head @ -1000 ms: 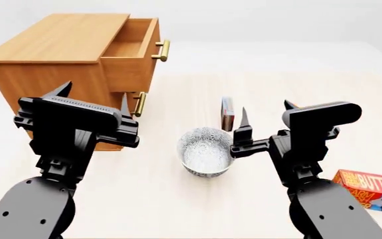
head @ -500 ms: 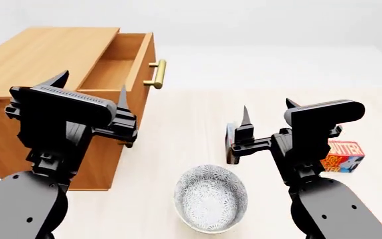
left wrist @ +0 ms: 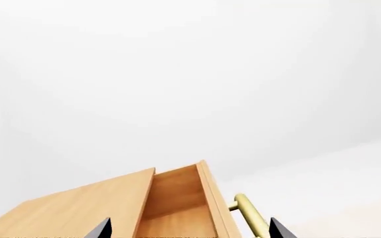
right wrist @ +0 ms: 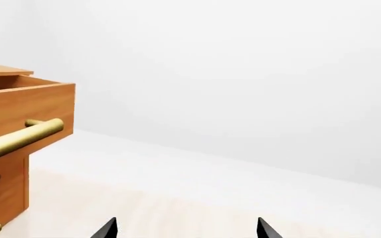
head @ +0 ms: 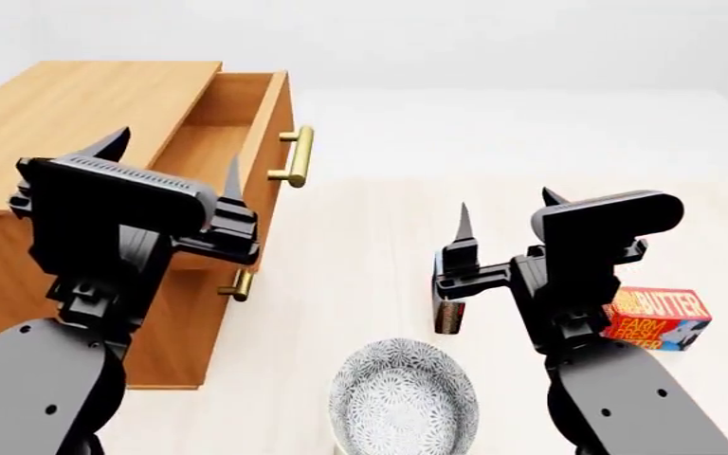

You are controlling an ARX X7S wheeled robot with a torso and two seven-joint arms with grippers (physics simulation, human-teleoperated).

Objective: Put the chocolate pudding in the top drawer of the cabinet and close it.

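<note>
In the head view the cabinet (head: 73, 123) fills the upper left of the frame, its flat honey-brown top running off the left edge. The top drawer (head: 244, 128) stands pulled out toward the centre, its inside open to view and bare as far as can be seen, with the brass bar handle (head: 295, 156) on its front face. Below it, a bit of the lower drawer's handle (head: 242, 284) peeks out past the left arm.

The left gripper (head: 168, 166) hangs in the left half of the frame, in front of the cabinet's front face, its two pointed fingertips well apart and holding nothing. The right gripper (head: 506, 213) sits right of centre, its fingertips likewise spread wide with nothing between them.

The chocolate pudding (head: 449, 313) stands on edge on the pale tabletop (head: 352, 246), just below and behind the right gripper's nearer finger in this view; part of the box is hidden by the finger, so whether the two touch cannot be told. A speckled grey bowl (head: 402, 393) rests at the bottom centre of the frame, near the pudding. An orange-red butter box (head: 655, 318) lies at the right, partly behind the right arm.

The left wrist view shows the open drawer and its handle at the lower edge under a blank white wall.
</note>
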